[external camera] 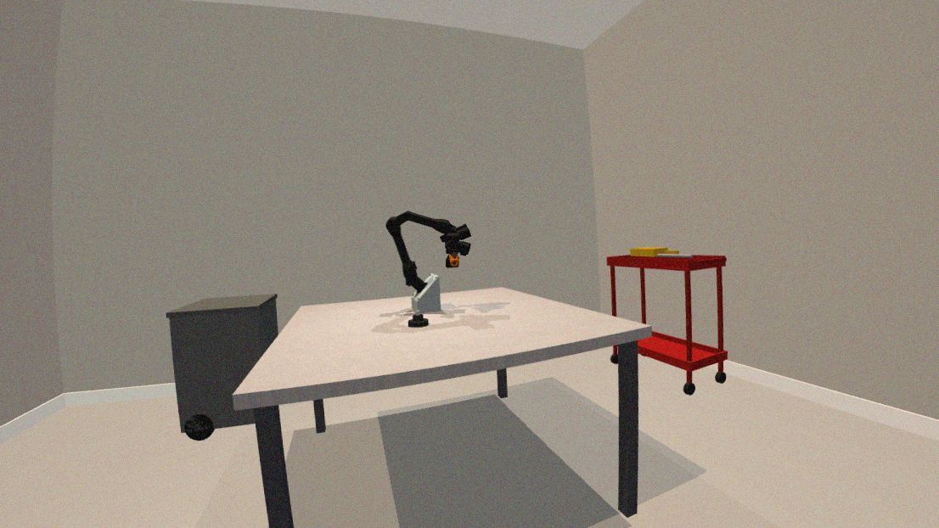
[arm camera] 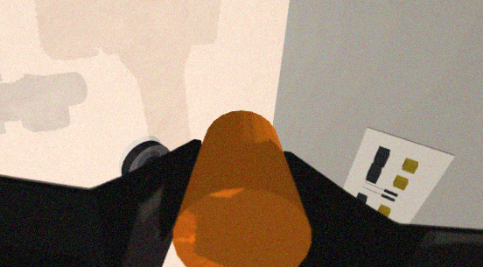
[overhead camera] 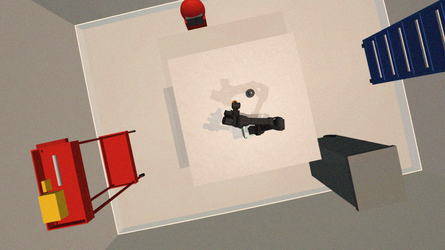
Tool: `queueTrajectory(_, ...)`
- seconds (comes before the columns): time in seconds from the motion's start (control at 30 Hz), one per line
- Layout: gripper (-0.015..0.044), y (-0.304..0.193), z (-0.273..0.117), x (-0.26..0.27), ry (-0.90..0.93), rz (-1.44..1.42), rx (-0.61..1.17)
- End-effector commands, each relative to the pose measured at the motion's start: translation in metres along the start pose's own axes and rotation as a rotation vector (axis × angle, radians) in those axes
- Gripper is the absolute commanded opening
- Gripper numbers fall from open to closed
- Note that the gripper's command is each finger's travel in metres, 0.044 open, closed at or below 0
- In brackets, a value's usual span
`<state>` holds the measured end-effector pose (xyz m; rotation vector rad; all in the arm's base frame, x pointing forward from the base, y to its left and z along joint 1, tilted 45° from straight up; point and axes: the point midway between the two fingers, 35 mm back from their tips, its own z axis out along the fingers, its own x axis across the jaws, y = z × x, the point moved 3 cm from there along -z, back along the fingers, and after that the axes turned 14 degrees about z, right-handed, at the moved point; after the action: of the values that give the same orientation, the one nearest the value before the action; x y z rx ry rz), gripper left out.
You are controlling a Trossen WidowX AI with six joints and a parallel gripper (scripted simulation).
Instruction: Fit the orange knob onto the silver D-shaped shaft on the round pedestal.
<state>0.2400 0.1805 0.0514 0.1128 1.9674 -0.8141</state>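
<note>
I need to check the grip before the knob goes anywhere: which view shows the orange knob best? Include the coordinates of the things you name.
The wrist view: the orange knob [overhead camera: 234, 101] [external camera: 452, 261] [arm camera: 247, 174] looms large between the fingers. Exterior shows it tiny, above the table; top, just a sliver.

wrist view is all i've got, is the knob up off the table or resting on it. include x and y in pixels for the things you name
Observer: It is up. The exterior view shows the orange knob [overhead camera: 234, 101] [external camera: 452, 261] [arm camera: 242, 161] in the jaws, well above the table [overhead camera: 213, 165] [external camera: 415, 352] [arm camera: 236, 52].

Operator: jaws hide part of the pedestal, anything sitting on it

Observer: Only its own shaft [overhead camera: 250, 93]. The top view shows the whole round pedestal [overhead camera: 247, 95] [external camera: 418, 322] [arm camera: 131, 157], with no knob on it.

Operator: any sign of the hole

Observer: Maybe. The exterior view shows a small dark spot on the knob, too small to make out a flat.
</note>
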Motion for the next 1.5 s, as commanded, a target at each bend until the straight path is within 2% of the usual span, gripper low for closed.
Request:
queueTrajectory(0.0,0.0,-0.0005,-0.001,0.0003,-0.041,-0.002,-0.009)
queueTrajectory(0.3,0.0,-0.0019,-0.0007,0.0057,-0.124,-0.002,-0.029)
queueTrajectory(0.33,0.0,-0.001,0.0006,0.006,-0.084,-0.005,-0.022)
queueTrajectory(1.47,0.0,-0.0026,0.0043,0.0093,-0.081,-0.003,-0.019)
